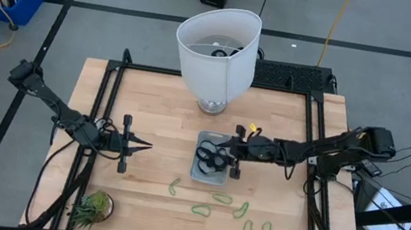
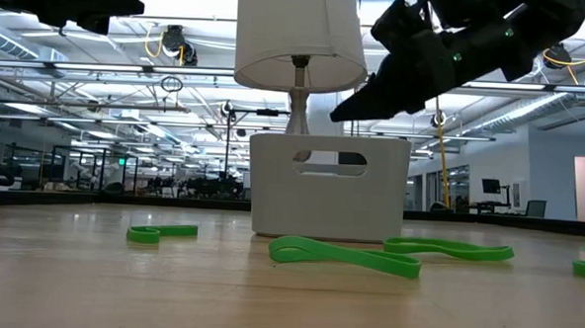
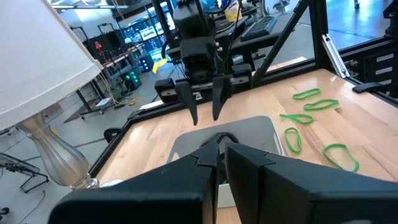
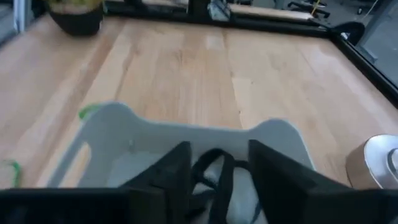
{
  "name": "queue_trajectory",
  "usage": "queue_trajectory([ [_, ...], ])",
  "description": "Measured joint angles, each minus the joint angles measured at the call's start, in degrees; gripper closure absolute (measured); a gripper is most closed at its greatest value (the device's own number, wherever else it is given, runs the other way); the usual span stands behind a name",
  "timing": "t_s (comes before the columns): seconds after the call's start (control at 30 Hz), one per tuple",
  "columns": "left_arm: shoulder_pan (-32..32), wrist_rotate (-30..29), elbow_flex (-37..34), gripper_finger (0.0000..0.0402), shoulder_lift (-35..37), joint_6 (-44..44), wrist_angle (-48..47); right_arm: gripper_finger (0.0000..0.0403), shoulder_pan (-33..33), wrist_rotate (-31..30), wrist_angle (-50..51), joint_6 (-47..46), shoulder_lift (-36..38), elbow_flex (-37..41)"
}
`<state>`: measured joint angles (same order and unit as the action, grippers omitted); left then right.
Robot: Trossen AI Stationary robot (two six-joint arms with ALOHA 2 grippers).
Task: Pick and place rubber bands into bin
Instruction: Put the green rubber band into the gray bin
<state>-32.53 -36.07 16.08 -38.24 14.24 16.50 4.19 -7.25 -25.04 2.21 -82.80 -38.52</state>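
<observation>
The pale bin [image 1: 199,171] stands at the table's middle, in front of the lamp. Dark rubber bands [image 1: 209,158] lie inside it; they also show in the right wrist view [image 4: 214,174]. Several light-green bands [image 1: 221,199] lie flat on the wood between the bin and the near edge, and in the low view [image 2: 343,253]. My right gripper [image 1: 224,155] hovers over the bin, open, fingers pointing at the table's left; the left wrist view [image 3: 204,112] shows nothing between its fingers. My left gripper [image 1: 147,147] is shut and empty, left of the bin.
A white lampshade on a glass base [image 1: 216,51] stands just behind the bin. A spiky green plant in a pot [image 1: 92,206] sits at the near left corner. Black frame rails [image 1: 104,108] run along the table's edges. Bare wood lies between my left gripper and the bin.
</observation>
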Motion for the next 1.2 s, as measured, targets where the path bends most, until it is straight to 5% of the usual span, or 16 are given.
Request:
queue_trajectory([
  [0.13, 0.0, 0.0, 0.0, 0.0366, 0.0, 0.0, 0.0, 0.0181, 0.2, -0.1, -0.8, -1.5, 2.0, 0.0],
  [0.27, 0.0, 0.0, 0.0, 0.0366, 0.0, -0.3, -0.4, 0.0165, 1.3, 1.6, 0.8, -1.2, 7.3, 0.0],
  [0.37, 0.0, 0.0, 0.0, 0.0366, 0.0, -0.9, -1.1, 0.0208, 2.7, 4.2, 6.7, 1.7, 13.2, 0.0],
  [0.57, 0.0, 0.0, 0.0, 0.0366, 0.0, -0.9, -1.5, 0.0385, 3.5, 3.0, 17.2, 7.2, 25.6, 0.3],
  [0.77, 0.0, 0.0, 0.0, 0.0366, 0.0, -1.3, -1.4, 0.0398, 3.8, 2.8, 16.1, 5.5, 40.0, 7.3],
  [0.97, 0.0, 0.0, 0.0, 0.0366, 0.0, -2.1, -1.6, 0.0402, 5.5, -6.2, 18.8, 2.5, 52.7, 16.6],
  [1.2, 0.0, 0.0, 0.0, 0.0366, 0.0, -1.9, -1.8, 0.0402, 7.0, -4.8, 14.2, 2.0, 63.1, 24.5],
])
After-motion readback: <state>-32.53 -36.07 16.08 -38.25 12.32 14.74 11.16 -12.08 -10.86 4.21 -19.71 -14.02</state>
